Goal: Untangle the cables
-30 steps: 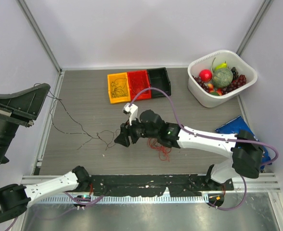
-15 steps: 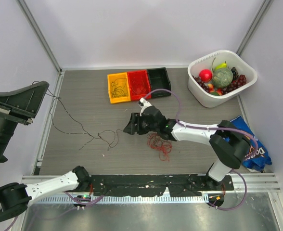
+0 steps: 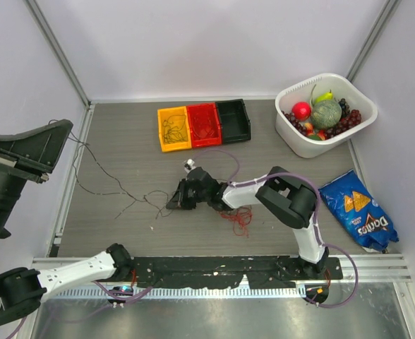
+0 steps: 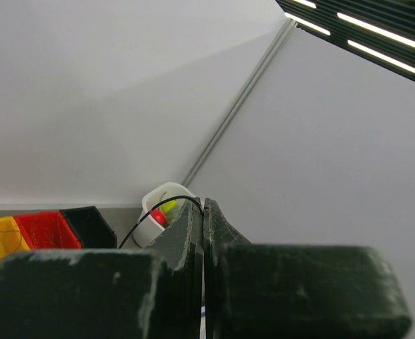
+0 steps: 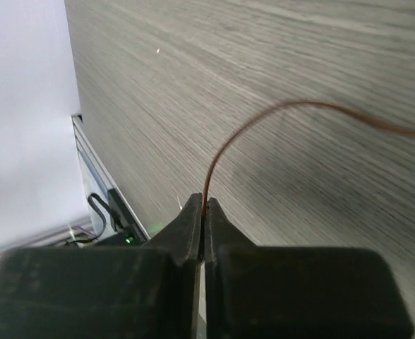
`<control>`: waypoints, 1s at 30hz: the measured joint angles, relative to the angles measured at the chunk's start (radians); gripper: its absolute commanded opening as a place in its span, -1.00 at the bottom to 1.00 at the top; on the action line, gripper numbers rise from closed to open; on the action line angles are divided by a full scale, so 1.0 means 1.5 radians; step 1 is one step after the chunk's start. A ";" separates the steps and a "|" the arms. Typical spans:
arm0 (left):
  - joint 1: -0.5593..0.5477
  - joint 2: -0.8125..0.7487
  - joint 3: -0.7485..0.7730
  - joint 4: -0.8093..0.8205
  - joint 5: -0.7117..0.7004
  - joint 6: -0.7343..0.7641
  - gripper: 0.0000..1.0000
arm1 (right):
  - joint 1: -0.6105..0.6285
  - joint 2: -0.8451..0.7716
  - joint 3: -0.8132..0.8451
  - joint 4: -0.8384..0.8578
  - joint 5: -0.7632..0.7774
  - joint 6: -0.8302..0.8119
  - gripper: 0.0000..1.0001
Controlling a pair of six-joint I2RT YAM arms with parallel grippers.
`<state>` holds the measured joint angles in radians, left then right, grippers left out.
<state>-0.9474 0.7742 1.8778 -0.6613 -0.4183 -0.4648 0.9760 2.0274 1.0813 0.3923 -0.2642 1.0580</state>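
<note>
Two sorts of hair-thin cables (image 3: 158, 198) are lying on the grey table (image 3: 123, 127): a dark wire (image 3: 135, 203) is trailing in loose waves from the raised left gripper (image 4: 202, 212), whose jaws are pressing together on its black end, towards the right gripper (image 5: 202, 210), which is pinching a brown strand (image 5: 225, 152) low over the tabletop, while a red tangle (image 3: 240, 217) is curling near it. Behind them we are seeing a yellow bin (image 3: 160, 131) holding dark wires, a red bin (image 3: 206, 143) holding red ones, a black bin (image 3: 233, 121) (its contents we cannot tell) and a white basket (image 3: 313, 148) carrying fruit (image 3: 325, 113). Off to the right a blue chip bag (image 3: 356, 215) is resting, well apart from the wires.
</note>
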 measured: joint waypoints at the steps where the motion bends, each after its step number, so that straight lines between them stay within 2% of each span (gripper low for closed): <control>1: 0.000 0.002 0.007 -0.006 0.000 0.000 -1.00 | -0.001 0.001 -0.003 -0.002 0.000 0.001 -0.99; 4: 0.000 0.014 0.045 -0.025 -0.004 0.003 -1.00 | -0.018 -0.032 -0.028 -0.044 0.045 -0.018 -0.99; 8: 0.000 0.018 0.087 -0.036 -0.027 0.018 -1.00 | -0.068 -0.180 -0.094 -0.223 0.210 -0.100 -0.99; 12: 0.000 0.002 0.068 -0.024 -0.054 0.032 -1.00 | -0.100 -0.356 -0.165 -0.357 0.365 -0.175 -0.99; 15: 0.000 0.000 0.037 -0.008 -0.070 0.039 -1.00 | -0.100 -0.444 -0.215 -0.425 0.423 -0.202 -0.99; 21: 0.000 0.004 -0.098 0.045 -0.082 0.035 -1.00 | -0.093 -0.531 -0.251 -0.523 0.400 -0.249 -0.55; 23: 0.000 0.012 -0.174 0.070 -0.083 0.028 -1.00 | -0.088 -0.574 -0.250 -0.550 0.389 -0.268 -0.16; 25: 0.000 0.028 -0.250 0.087 -0.090 0.017 -1.00 | -0.086 -0.629 -0.245 -0.577 0.383 -0.285 0.06; 30: 0.000 0.054 -0.447 0.108 -0.132 -0.028 -1.00 | -0.085 -0.747 -0.234 -0.637 0.376 -0.311 0.20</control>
<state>-0.9470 0.8555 1.2068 -0.4999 -0.6159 -0.5064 0.8490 0.9066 0.7296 -0.5629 0.3000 0.5919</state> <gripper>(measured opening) 0.012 0.574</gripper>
